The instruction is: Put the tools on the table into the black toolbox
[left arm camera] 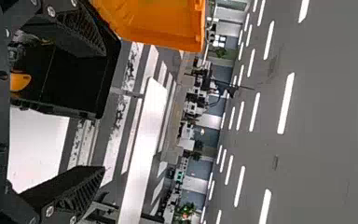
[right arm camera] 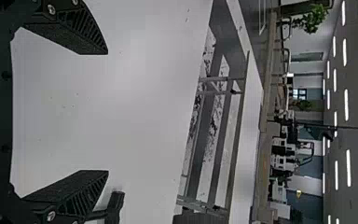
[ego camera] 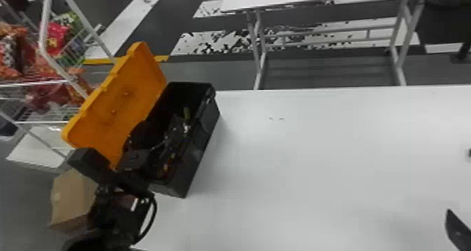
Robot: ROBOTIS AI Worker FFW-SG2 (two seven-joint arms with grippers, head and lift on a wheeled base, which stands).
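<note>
Toolbox (ego camera: 201, 145) at left of the desk (ego camera: 315, 152), orange lid (ego camera: 119, 106) tipped back, presumably so tools can go straight in; some tools (ego camera: 185, 126) lie inside. Left end effector (left arm camera: 104, 111) over it, fingers spread, nothing pinched; probably just released a tool. Right end effector (right arm camera: 107, 112) above the desk, fingers wide apart and empty, likely opened for the dark tool (right arm camera: 115, 205) just beside one finger. Centring on it first looks necessary; closing here could miss.

The black left arm (ego camera: 115, 211) has a looped black cable (ego camera: 154, 213).
</note>
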